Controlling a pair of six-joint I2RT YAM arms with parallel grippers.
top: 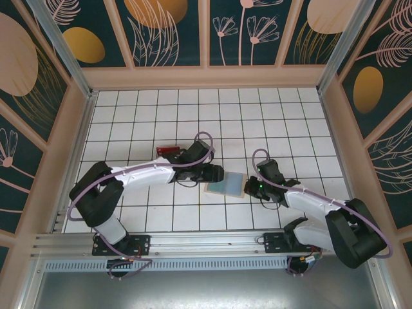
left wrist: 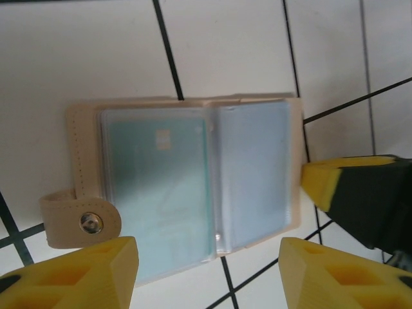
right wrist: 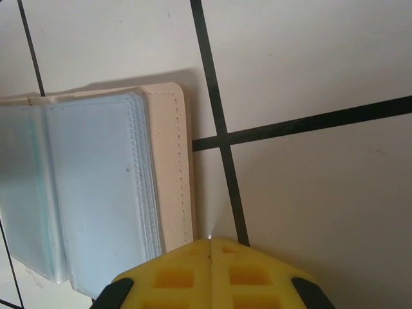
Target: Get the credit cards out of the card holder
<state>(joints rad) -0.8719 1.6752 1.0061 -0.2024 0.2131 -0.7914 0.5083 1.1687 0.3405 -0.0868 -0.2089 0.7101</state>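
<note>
- Left gripper (left wrist: 206,264) hangs released, jaws wide, over one card holder (left wrist: 257,167) lying opened flat.
- Right gripper (right wrist: 209,257) is clenched empty, just beside the holder's 3 o'clock edge.
- One teal card (left wrist: 154,187) sits sleeved inside; one red card (top: 168,150) lies at the left gripper's 10 o'clock.

Card holder (left wrist: 84,148) corner behind left hand (left wrist: 207,261)

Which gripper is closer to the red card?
Left. The left gripper is over the card holder, right of the red card; the right gripper is farther right, at the holder's edge.
</note>
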